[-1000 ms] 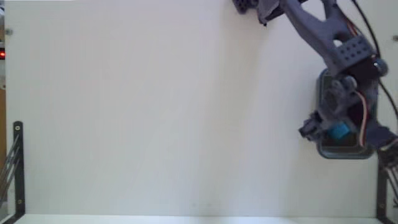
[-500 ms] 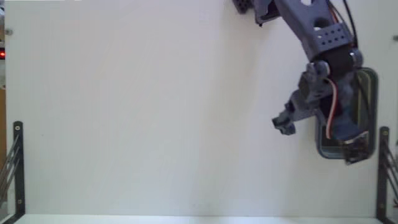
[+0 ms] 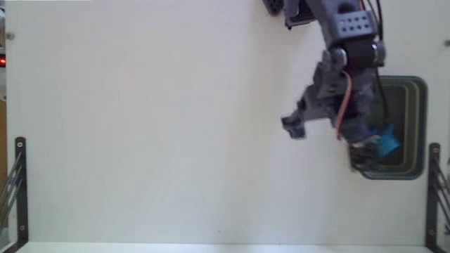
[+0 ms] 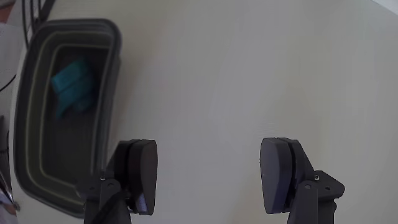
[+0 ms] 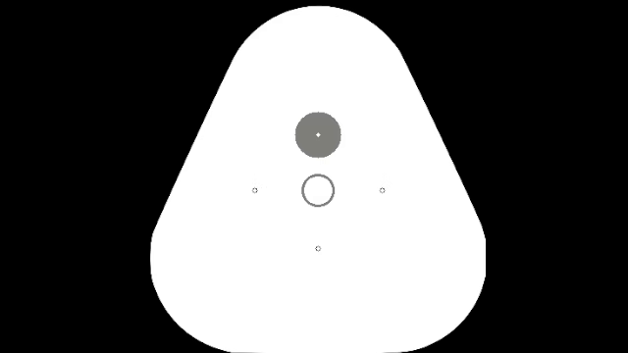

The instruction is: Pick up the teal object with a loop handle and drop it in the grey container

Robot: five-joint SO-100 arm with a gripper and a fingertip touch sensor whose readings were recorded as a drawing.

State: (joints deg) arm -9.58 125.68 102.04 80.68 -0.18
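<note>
teal object (image 4: 71, 87) inside grey container (image 4: 112, 68); end effector (image 4: 211, 177) empty.

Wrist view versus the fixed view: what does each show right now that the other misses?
Only the wrist view shows the hand open with nothing between its fingers, and the teal object unobstructed. Only the fixed view shows the lower part of the arm reaching over the white table and the black brackets at its edge. Both show the teal object lying inside the grey container.
</note>
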